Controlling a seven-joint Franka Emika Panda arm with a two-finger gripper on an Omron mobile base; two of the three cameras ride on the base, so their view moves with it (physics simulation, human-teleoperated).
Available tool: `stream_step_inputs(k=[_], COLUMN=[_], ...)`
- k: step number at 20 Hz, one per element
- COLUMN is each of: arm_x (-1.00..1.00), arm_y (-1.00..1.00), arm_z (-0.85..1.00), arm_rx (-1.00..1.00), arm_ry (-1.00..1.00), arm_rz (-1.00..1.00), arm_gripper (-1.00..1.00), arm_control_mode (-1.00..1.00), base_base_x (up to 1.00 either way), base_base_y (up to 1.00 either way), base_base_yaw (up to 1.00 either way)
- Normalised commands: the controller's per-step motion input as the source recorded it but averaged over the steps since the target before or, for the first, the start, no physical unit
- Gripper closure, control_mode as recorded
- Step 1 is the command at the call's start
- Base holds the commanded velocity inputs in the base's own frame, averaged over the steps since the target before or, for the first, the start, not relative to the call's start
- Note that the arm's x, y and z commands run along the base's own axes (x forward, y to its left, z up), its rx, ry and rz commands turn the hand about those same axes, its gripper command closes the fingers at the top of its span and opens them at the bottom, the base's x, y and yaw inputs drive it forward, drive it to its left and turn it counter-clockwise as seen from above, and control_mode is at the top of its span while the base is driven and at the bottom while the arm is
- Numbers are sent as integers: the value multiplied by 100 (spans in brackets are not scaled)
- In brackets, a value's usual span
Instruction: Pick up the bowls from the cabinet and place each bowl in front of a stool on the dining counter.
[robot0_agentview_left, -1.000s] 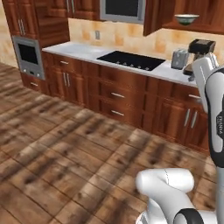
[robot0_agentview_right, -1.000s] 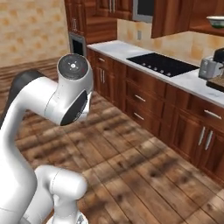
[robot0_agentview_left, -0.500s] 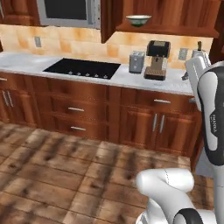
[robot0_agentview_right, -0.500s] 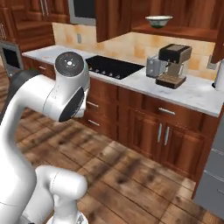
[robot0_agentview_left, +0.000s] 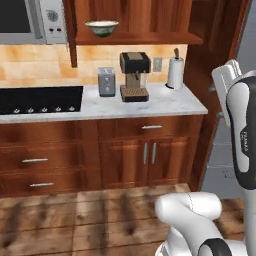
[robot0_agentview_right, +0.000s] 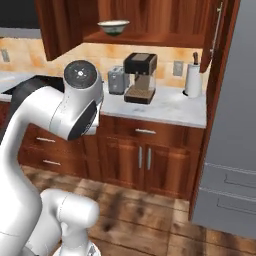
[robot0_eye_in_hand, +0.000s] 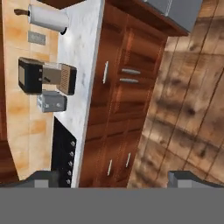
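Facing the worktop (robot0_agentview_left: 150, 107) from both base views. One bowl (robot0_agentview_left: 101, 27), white with a green base, sits upright inside the open cabinet (robot0_agentview_left: 135, 20), on its bottom shelf, at upper left of centre in the left base view and at top centre in the right base view (robot0_agentview_right: 113, 26). Nothing else visible on that shelf; I cannot tell what the bowl holds.

Below the cabinet, on the worktop: toaster (robot0_agentview_left: 106, 81), coffee machine (robot0_agentview_left: 134, 76) just beside it, paper towel roll (robot0_agentview_left: 175, 72) further right. Stove (robot0_agentview_left: 40, 100) at left edge, microwave (robot0_agentview_left: 30, 21) at upper left. Fridge (robot0_agentview_right: 232, 125) fills the right side of the right base view.

My gripper (robot0_eye_in_hand: 113, 178) appears at the bottom of the hand view, fingertips (robot0_eye_in_hand: 41, 177) well apart, nothing between them. That view is rolled: worktop runs vertically at upper left, wood floor (robot0_eye_in_hand: 188, 109) at right.
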Motion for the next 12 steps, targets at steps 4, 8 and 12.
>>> stream_step_inputs(k=[4,8,12], arm_x=[0,0,0], arm_y=[0,0,0], arm_z=[0,0,0], arm_rx=[0,0,0], arm_ry=[0,0,0], arm_rz=[0,0,0], arm_gripper=[-100,-100,-100], arm_control_mode=[100,100,100], base_base_x=[74,52,71], base_base_y=[83,77,78], base_base_yaw=[-50,-23,-4])
